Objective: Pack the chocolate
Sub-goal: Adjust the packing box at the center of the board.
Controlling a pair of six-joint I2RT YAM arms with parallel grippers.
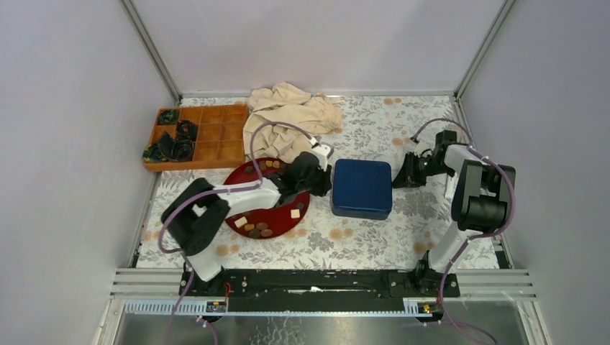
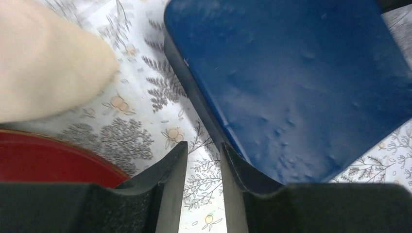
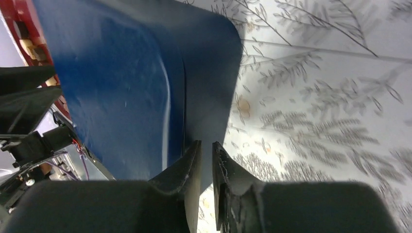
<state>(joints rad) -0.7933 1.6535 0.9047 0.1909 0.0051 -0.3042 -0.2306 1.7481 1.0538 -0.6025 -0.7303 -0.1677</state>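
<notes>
Several small pieces of chocolate (image 1: 253,228), dark brown, light brown and cream, lie on a red plate (image 1: 277,215) left of centre. A closed blue box (image 1: 362,188) sits to the right of the plate. My left gripper (image 1: 325,181) reaches over the plate to the box's left side. Its jaws (image 2: 204,145) are narrowly apart with only tablecloth between them, and the right fingertip (image 2: 233,162) is against the blue box (image 2: 291,73). My right gripper (image 1: 398,176) is at the box's right side. Its jaws (image 3: 205,143) are almost together and empty, beside the blue box (image 3: 121,82).
An orange compartment tray (image 1: 216,133) holding black paper cups (image 1: 173,144) stands at the back left. A crumpled beige cloth (image 1: 288,115) lies behind the plate, close to the left gripper. Grey walls enclose the flower-patterned table on three sides.
</notes>
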